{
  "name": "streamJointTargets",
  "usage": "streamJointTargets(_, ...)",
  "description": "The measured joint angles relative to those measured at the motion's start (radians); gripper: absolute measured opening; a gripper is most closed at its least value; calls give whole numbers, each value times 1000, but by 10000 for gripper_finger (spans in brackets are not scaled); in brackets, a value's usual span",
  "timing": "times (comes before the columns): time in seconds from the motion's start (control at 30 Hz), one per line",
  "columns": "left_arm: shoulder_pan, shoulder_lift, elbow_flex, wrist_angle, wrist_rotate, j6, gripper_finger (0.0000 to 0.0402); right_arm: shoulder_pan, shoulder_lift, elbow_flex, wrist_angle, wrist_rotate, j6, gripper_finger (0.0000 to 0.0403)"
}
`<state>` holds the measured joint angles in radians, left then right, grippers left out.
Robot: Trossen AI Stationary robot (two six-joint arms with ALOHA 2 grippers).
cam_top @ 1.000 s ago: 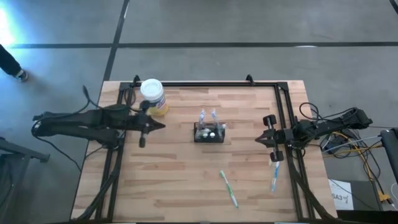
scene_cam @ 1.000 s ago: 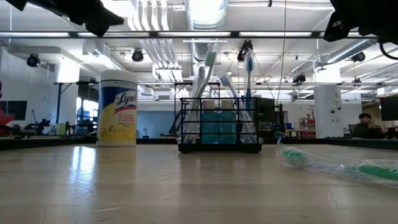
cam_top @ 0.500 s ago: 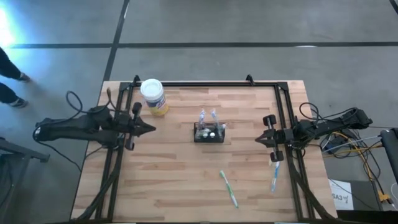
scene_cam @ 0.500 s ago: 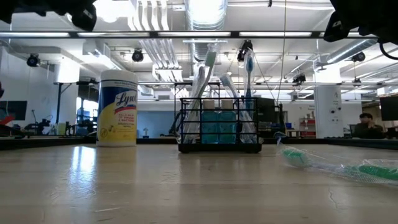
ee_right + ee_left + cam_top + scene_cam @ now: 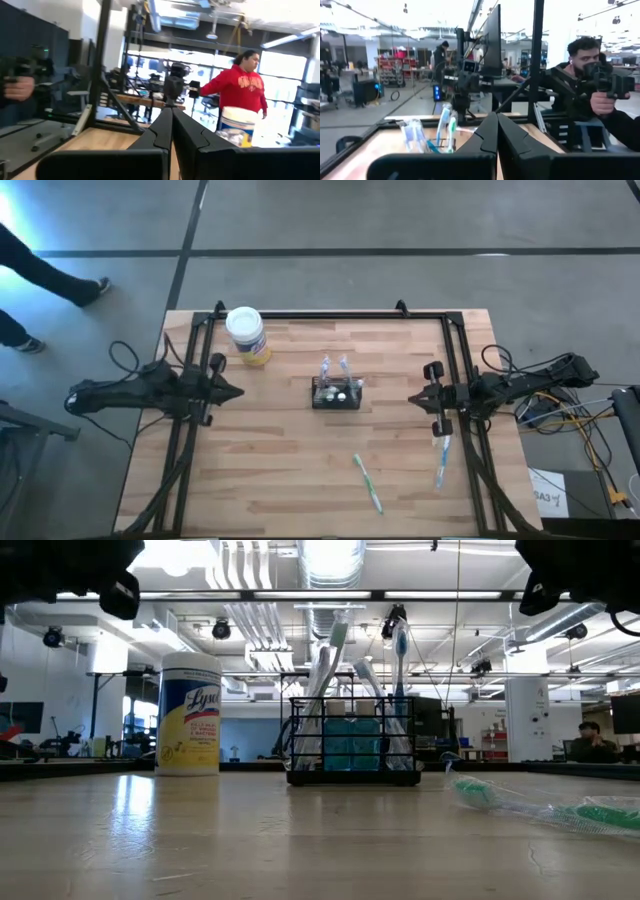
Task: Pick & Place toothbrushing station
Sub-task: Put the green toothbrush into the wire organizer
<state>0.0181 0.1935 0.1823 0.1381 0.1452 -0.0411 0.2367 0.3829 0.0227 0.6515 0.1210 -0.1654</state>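
The toothbrushing station [image 5: 335,394], a small black slotted holder with several toothbrushes standing in it, rests by its base at the table's middle; it also shows in the low view [image 5: 352,740]. My left gripper [image 5: 240,392] is shut and empty above the table's left edge, well left of the station. My right gripper [image 5: 412,398] is shut and empty at the table's right side, right of the station. In the wrist views the fingers of each meet at their tips [image 5: 496,116] [image 5: 170,109].
A yellow wipes jar with a white lid [image 5: 246,335] stands at the far left. A green toothbrush [image 5: 367,483] and a blue one [image 5: 440,463] lie flat near the front right. A black frame [image 5: 330,314] rims the table. People show in the room beyond.
My left gripper has drawn back toward the table's left edge, away from the jar and the station, staying shut and empty. My right gripper has kept almost still. Nothing on the table has moved.
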Motion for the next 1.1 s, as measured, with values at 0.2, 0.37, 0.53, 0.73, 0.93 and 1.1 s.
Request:
streamJointTargets(0.2, 0, -4, -83, 65, 31, 13, 0, 0, 0, 0, -10, 13, 0, 8)
streamJointTargets(0.37, 0, -13, -140, 80, 40, -7, 0, 0, 0, 0, -10, 14, -2, 8)
streamJointTargets(0.53, 0, -23, -173, 55, 40, -53, 0, 0, 0, 0, -14, 14, 26, 8)
streamJointTargets(0.73, 0, -28, -173, 97, 38, -55, 2, 0, -3, 0, -12, 14, 32, 8)
streamJointTargets(0.93, 0, -28, -174, 86, 37, -34, 3, 0, 3, 0, -9, 15, 33, 8)
streamJointTargets(1.1, 0, -28, -174, 62, 37, -12, 5, 0, 6, 0, -9, 16, -32, 8)
